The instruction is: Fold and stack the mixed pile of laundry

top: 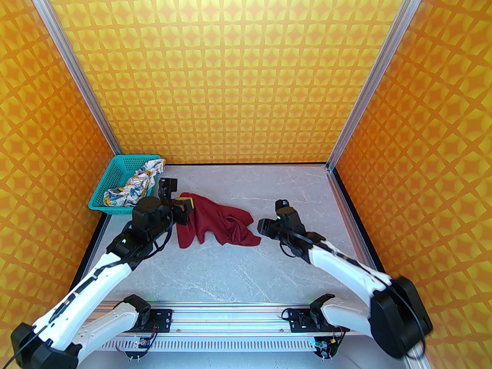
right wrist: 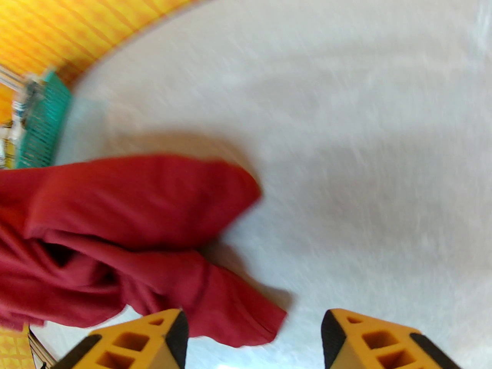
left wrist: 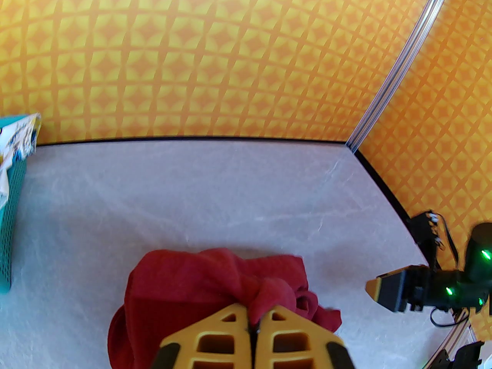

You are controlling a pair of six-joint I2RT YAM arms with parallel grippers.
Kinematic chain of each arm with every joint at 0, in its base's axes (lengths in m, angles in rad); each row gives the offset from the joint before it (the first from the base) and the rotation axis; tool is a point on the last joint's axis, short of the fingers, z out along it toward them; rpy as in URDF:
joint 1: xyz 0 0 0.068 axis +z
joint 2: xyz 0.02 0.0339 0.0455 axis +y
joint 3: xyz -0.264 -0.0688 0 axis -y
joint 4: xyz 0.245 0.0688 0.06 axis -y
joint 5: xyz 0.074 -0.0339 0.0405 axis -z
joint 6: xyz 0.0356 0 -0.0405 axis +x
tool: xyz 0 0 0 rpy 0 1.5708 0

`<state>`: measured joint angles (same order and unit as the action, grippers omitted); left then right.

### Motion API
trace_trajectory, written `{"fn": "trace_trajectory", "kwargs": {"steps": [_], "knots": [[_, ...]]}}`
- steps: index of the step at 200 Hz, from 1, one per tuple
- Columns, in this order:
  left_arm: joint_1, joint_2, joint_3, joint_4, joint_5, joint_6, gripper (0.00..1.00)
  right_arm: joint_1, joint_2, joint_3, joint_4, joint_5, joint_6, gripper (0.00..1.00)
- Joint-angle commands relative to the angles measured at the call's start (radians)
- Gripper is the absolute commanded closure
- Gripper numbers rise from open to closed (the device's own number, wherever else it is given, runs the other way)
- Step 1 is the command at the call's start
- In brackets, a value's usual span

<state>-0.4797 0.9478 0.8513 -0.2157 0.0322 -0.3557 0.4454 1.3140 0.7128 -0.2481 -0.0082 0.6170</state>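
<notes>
A dark red T-shirt [top: 219,223] lies crumpled on the grey table, left of centre. My left gripper [top: 187,207] is shut on its left edge, lifting a bunch of the red cloth [left wrist: 215,283] between the yellow fingers [left wrist: 226,333]. My right gripper [top: 263,226] stands open just right of the shirt's right edge, its fingers [right wrist: 169,336] apart with nothing between them; the red shirt [right wrist: 134,225] lies beside its left finger. A white printed garment [top: 134,186] is heaped in the teal basket [top: 115,171] at the back left.
The teal basket [left wrist: 9,221] stands against the left wall by the back corner. Orange patterned walls [top: 246,71] enclose the table on three sides. Bare grey tabletop [top: 246,267] spreads in front of the shirt and to the back right.
</notes>
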Motion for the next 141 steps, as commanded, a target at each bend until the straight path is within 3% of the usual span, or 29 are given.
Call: {"fn": "trace_trajectory", "kwargs": {"steps": [1,45,76,108,141], "knots": [[0.004,-0.033,-0.017,-0.044,-0.029,-0.013,1.00,-0.001,0.110,0.047,-0.064,-0.063,0.051,0.44],[0.007,-0.052,-0.023,-0.073,-0.032,0.001,1.00,0.000,0.285,0.087,0.055,-0.131,0.097,0.48],[0.010,-0.058,-0.019,-0.097,-0.039,0.013,1.00,0.019,0.349,0.114,0.084,-0.177,0.109,0.69],[0.013,-0.096,0.021,-0.148,-0.060,0.054,1.00,0.021,0.250,0.123,0.026,-0.143,0.081,1.00],[0.014,-0.141,0.077,-0.201,-0.076,0.101,1.00,0.015,0.066,0.161,-0.081,-0.063,0.031,1.00]]}}
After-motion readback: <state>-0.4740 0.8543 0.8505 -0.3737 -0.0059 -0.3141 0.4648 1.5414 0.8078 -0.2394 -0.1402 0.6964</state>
